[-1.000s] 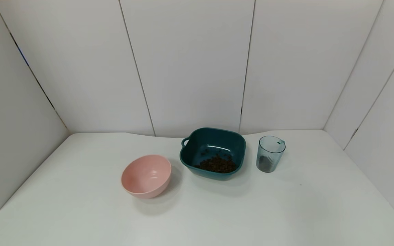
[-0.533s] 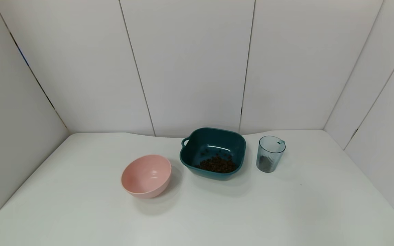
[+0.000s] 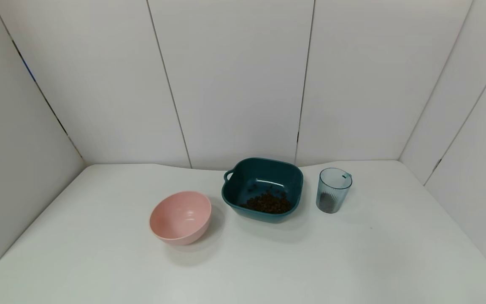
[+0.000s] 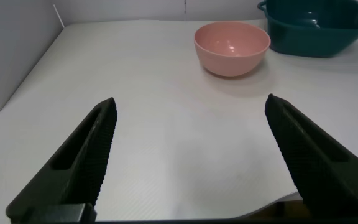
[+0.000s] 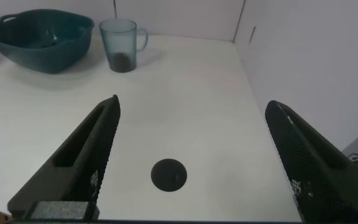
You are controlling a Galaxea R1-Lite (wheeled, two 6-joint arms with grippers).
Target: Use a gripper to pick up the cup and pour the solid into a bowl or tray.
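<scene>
The blue-grey ribbed cup (image 3: 333, 190) stands upright on the white table, right of the dark teal dish (image 3: 263, 188). Dark brown pellets (image 3: 268, 203) lie in the dish, and a few show in the cup's bottom (image 5: 122, 61). The cup (image 5: 122, 44) and dish (image 5: 39, 38) also show far off in the right wrist view. My right gripper (image 5: 191, 102) is open and empty over the table's near right part. My left gripper (image 4: 191, 99) is open and empty over the near left part. Neither gripper shows in the head view.
A round pink bowl (image 3: 180, 217) sits left of the teal dish; it also shows in the left wrist view (image 4: 232, 47). A black round spot (image 5: 168, 175) lies on the table under my right gripper. White wall panels close in the back and sides.
</scene>
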